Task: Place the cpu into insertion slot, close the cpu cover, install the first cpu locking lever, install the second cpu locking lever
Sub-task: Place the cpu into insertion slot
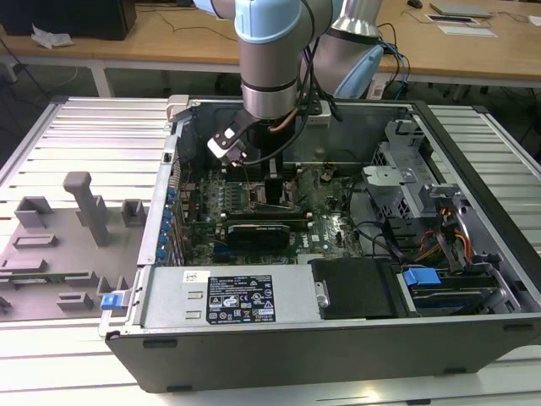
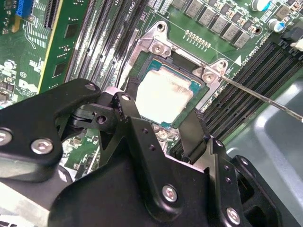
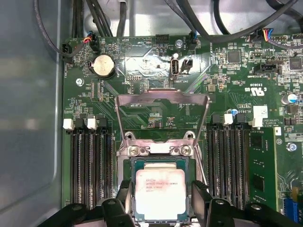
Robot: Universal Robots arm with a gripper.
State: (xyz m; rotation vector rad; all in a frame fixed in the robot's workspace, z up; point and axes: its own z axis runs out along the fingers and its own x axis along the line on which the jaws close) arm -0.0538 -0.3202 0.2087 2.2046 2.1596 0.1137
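Note:
The cpu (image 3: 160,191) (image 2: 163,94), a pale silvery square chip, lies in the insertion slot (image 3: 156,150) (image 2: 160,47) on the green board. My gripper (image 3: 162,198) (image 2: 158,118) (image 1: 275,190) reaches down into the open computer case and straddles the chip, one black finger against each of two opposite edges. The cpu cover (image 3: 162,98), a silvery frame with a square window, stands swung open behind the slot. A thin metal locking lever (image 2: 265,97) sticks out unlatched from beside the slot.
Long black memory slots (image 3: 90,165) (image 3: 232,161) flank the socket, with a green memory card (image 3: 260,175) in one. A coin battery (image 3: 102,65) and cables (image 3: 94,19) lie beyond the cover. The power supply (image 1: 245,296), drive bays (image 1: 439,237) and grey fixture tray (image 1: 59,245) surround the board.

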